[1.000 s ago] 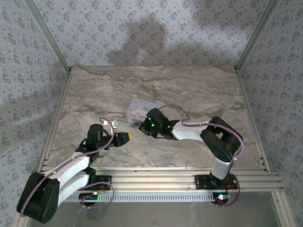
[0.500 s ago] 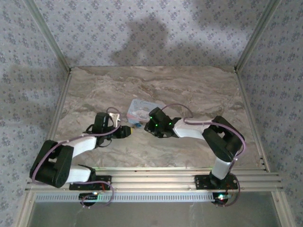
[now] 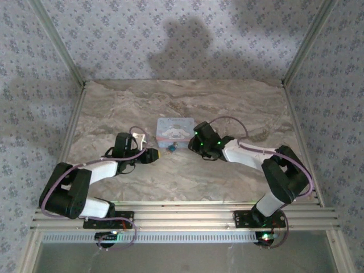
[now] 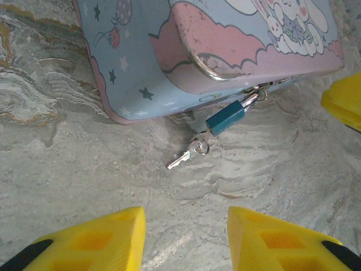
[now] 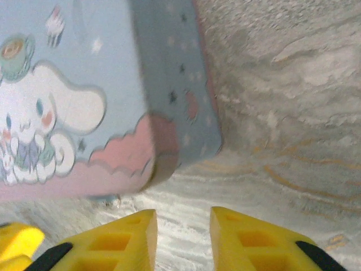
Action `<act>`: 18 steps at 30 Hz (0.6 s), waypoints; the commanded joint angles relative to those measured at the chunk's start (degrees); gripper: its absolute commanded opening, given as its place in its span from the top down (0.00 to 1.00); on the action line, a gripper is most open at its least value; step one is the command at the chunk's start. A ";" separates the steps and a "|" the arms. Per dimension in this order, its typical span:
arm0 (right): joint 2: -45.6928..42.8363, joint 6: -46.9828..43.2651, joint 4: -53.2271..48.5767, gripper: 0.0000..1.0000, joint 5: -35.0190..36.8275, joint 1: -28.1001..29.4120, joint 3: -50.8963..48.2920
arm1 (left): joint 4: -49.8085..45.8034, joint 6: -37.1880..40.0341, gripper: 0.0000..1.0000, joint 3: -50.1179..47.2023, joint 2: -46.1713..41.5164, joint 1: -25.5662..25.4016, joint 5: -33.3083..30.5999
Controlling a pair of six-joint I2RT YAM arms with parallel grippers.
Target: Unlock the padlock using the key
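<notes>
Teal padlock (image 4: 225, 117), probably silver key (image 4: 181, 160).

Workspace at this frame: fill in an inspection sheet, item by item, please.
Surface: marble-patterned table.
Job's things: padlock hangs from the clasp of the cartoon tin; key lies on the table by the padlock's lower end.
Clutter: nothing seen.
Grippers: left gripper open, empty, facing the key; right gripper open, empty, at the tin's corner.
Cables: purple cable along each arm.
Surroundings: patterned walls, metal frame posts.

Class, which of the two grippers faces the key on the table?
The left gripper: the key lies just ahead of its open fingers; the right gripper faces a corner of the tin.
</notes>
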 commanded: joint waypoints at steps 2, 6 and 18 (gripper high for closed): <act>0.61 -0.05 -4.04 0.59 7.89 6.77 2.96 | 0.41 0.88 0.57 1.13 -0.41 0.02 -0.31; 5.82 3.59 -3.81 0.47 11.61 12.10 7.22 | 0.22 0.37 0.57 0.98 -1.03 0.01 -0.90; 17.12 10.44 -1.36 0.44 19.09 14.54 14.63 | -1.06 0.52 0.57 -0.08 -4.06 0.03 -0.77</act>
